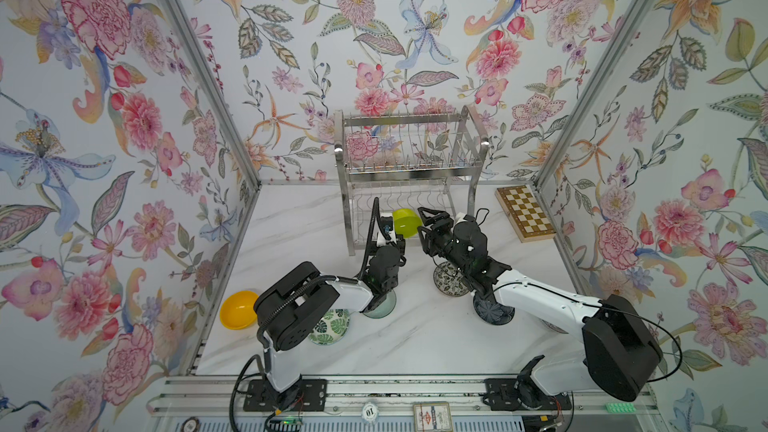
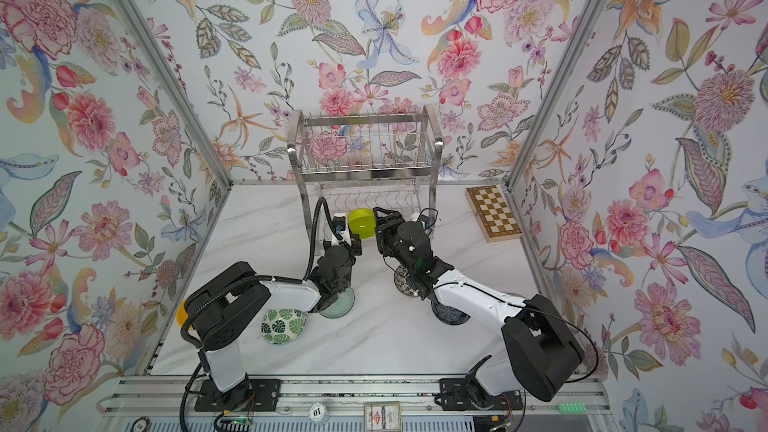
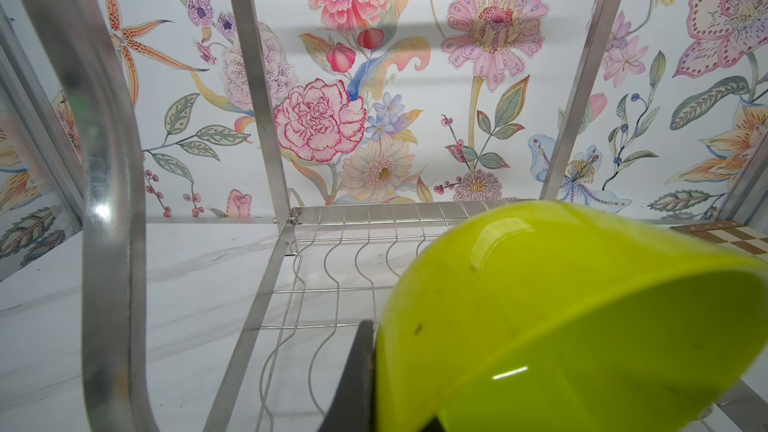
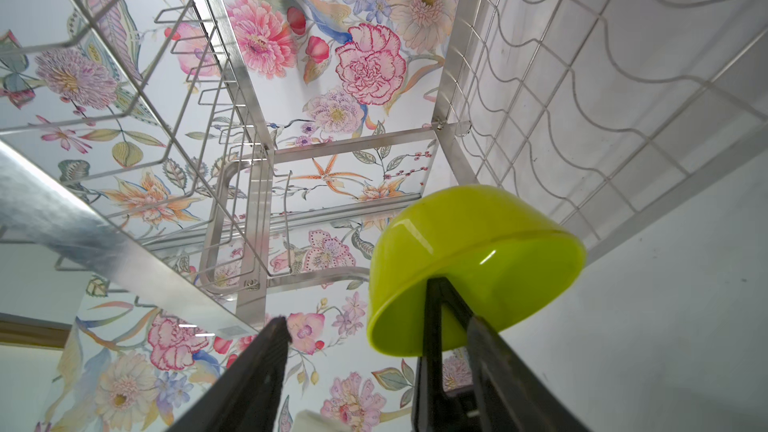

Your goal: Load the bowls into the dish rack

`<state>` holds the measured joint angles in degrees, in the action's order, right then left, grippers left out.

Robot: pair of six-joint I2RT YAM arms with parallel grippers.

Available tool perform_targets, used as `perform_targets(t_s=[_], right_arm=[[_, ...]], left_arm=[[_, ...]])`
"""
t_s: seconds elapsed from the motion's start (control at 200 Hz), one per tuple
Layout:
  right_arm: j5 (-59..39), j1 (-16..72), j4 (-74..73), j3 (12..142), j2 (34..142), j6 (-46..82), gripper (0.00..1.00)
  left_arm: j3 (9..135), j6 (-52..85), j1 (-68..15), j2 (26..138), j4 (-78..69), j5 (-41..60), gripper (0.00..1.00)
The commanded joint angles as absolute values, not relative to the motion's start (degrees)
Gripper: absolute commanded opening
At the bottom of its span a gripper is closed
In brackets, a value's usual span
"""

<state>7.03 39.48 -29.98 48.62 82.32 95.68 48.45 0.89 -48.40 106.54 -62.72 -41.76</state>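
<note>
A lime-yellow bowl point(image 1: 406, 222) point(image 2: 360, 223) hangs tilted at the front of the dish rack's point(image 1: 409, 151) point(image 2: 365, 147) lower tier, mouth toward the arms. My left gripper point(image 1: 392, 232) point(image 2: 348, 234) is shut on its rim; the left wrist view shows one finger point(image 3: 360, 367) pressed against the bowl's point(image 3: 561, 305) outer wall. My right gripper point(image 1: 424, 224) point(image 2: 377, 224) stands open right beside the bowl. In the right wrist view its fingers point(image 4: 262, 367) straddle the near rim of the bowl point(image 4: 478, 234), with a gap left on one side.
On the marble table lie an orange-yellow bowl point(image 1: 237, 310), a green-leaf bowl point(image 1: 330, 328), a pale aqua bowl point(image 1: 381, 309), a black-white floral bowl point(image 1: 449, 280) and a dark navy bowl point(image 1: 492, 312), partly under the arms. A wooden chessboard point(image 1: 525, 213) sits right of the rack.
</note>
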Motion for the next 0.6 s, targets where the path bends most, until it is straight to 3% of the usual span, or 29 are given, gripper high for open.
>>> perform_targets(t_s=[0.0, 0.17, 0.37, 0.49, 0.596], right_arm=[[7.3, 40.0, -33.5, 52.1, 84.5, 98.5, 0.66], [8.3, 40.9, -33.3, 55.0, 87.0, 99.5, 0.64], [8.5, 41.3, -35.2, 57.1, 90.8, 101.9, 0.55], [9.2, 41.6, -35.5, 57.8, 91.9, 101.9, 0.46], [10.2, 41.7, -35.1, 57.9, 92.1, 101.5, 0.32]], left_arm=[[49.5, 0.0, -49.1, 106.9, -65.9, -40.6, 0.00], [49.2, -0.8, -49.9, 106.8, -66.8, -40.3, 0.00], [49.0, -2.1, -50.9, 107.0, -67.5, -40.7, 0.00], [48.4, -2.5, -51.1, 106.9, -68.4, -41.5, 0.00], [47.9, -3.0, -51.4, 106.7, -69.0, -41.7, 0.00]])
